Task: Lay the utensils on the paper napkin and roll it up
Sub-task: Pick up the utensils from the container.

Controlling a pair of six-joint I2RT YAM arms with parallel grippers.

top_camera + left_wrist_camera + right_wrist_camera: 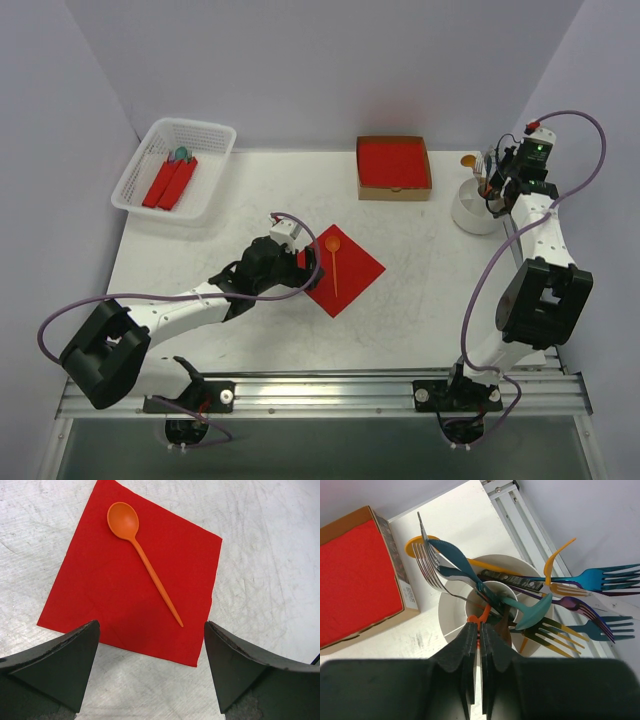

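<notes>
Lying on napkin, orange spoon sits beyond spread left fingers.

Top left, a white mesh basket sits on the pale table, two red bundles lying side by side inside it. Back centre, a brown cardboard box holds a thick red stack. Over on the right, a round white holder stands near the table's edge. A silver rail runs along the front.
</notes>
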